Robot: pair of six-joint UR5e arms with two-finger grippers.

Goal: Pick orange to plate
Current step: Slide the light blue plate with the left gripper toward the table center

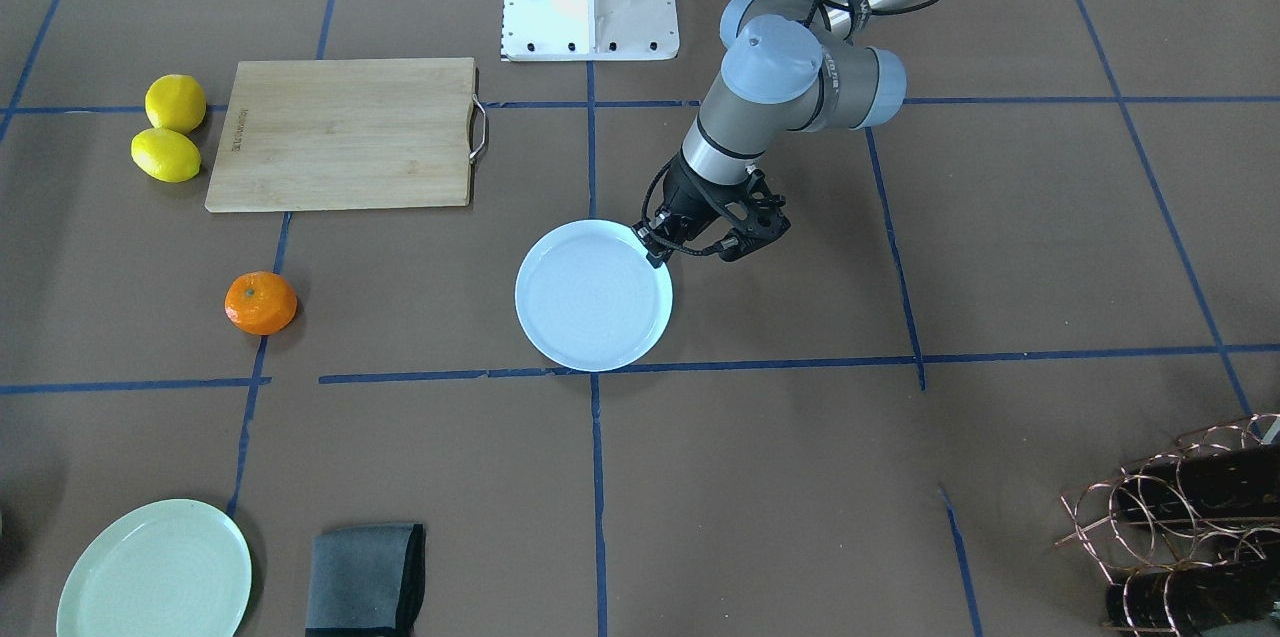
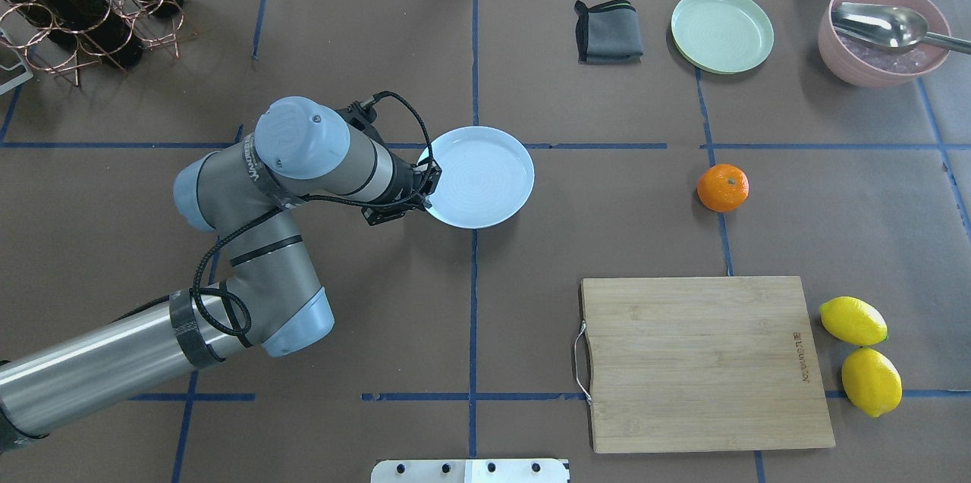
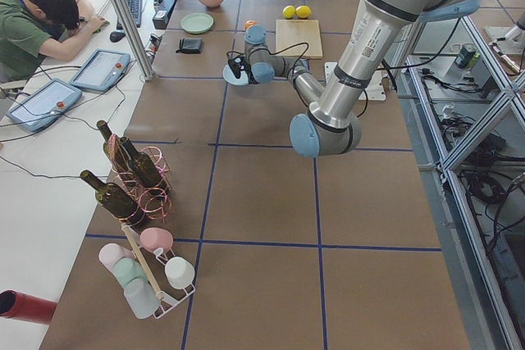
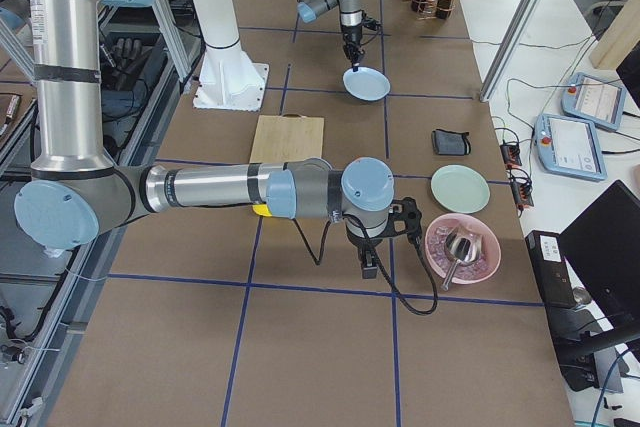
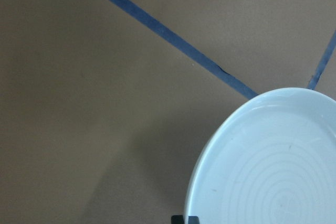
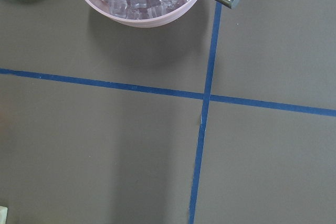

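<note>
The orange (image 1: 261, 302) (image 2: 723, 187) lies alone on the brown table, well to the right of the plate in the overhead view. The pale bluish-white plate (image 1: 560, 337) (image 2: 501, 157) is bare, near the table's middle. My left gripper (image 1: 655, 255) (image 2: 427, 192) points down at the plate's rim nearest the arm and looks shut on that rim. The left wrist view shows the plate (image 5: 273, 171) at lower right with a dark fingertip at the bottom edge. My right gripper (image 4: 368, 269) shows only in the exterior right view, beside a pink bowl, and I cannot tell its state.
A bamboo cutting board (image 2: 705, 362) with two lemons (image 2: 853, 321) sits at the near right. At the far side are a pale green plate (image 2: 722, 30), a folded grey cloth (image 2: 607, 32) and a pink bowl (image 2: 872, 66) with ice and a metal spoon. A wine rack (image 2: 76, 5) stands far left.
</note>
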